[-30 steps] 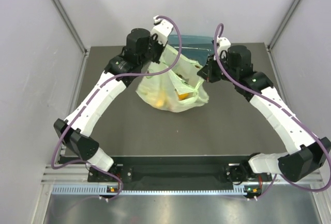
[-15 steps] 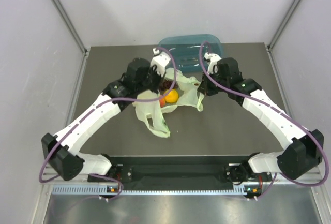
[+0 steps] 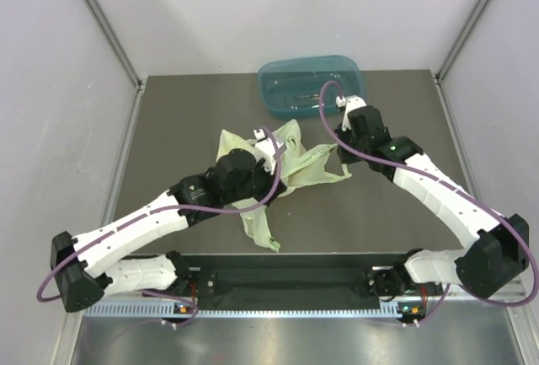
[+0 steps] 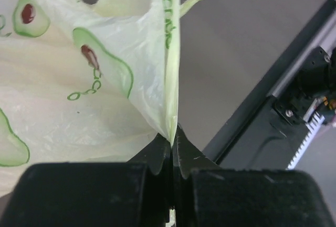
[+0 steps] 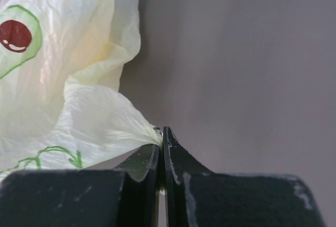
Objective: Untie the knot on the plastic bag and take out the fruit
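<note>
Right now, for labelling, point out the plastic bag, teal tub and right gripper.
plastic bag [image 3: 307,164], top view, right flap.
teal tub [image 3: 269,91], top view, left wall.
right gripper [image 5: 161,131], right wrist view, between fingertips.

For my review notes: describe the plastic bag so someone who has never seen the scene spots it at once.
On the dark table, just nearer the arms than the teal tub, the plastic bag lies bulging with fruit around the middle. The left gripper and the right gripper each pinch it in shut fingers. Unlike the rigid tub, it is thin, crinkly, pale yellow-green film printed with avocados.
</note>
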Motion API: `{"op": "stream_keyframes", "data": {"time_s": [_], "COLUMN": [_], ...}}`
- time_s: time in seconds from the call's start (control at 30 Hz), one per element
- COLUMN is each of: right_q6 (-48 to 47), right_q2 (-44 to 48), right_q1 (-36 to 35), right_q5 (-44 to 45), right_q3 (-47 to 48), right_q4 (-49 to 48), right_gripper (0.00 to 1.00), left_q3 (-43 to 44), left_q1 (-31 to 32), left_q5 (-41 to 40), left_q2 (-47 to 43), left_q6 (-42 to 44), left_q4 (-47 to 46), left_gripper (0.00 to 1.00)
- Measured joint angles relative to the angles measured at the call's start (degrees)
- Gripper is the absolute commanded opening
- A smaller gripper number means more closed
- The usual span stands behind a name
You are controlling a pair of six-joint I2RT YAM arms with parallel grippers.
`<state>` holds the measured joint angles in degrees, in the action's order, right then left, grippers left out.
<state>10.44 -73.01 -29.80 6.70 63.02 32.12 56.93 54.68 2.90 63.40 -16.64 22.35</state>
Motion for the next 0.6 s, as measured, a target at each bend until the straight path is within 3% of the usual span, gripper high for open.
{"op": "stream_keyframes", "data": {"time_s": [0.27,0.6], "right_q6": [0.22,-1.53], "right_q2": [0.59,1.49], "right_q1": [-0.2,-0.2], "right_q5": [6.36,7.23], "right_q3": [2.51,8.48], "right_q4": [-0.24,-1.05], "right_gripper": [0.0,0.0], "left_q3": [-2.64,-2.6], "left_q1": [0.26,0.55], "left_q5": [-9.2,-19.32], "left_q2": [-6.69,-10.25], "left_q6": [-7.23,-7.93], "left_q4": [-3.26,-4.37], "left_gripper": [0.0,0.0]}}
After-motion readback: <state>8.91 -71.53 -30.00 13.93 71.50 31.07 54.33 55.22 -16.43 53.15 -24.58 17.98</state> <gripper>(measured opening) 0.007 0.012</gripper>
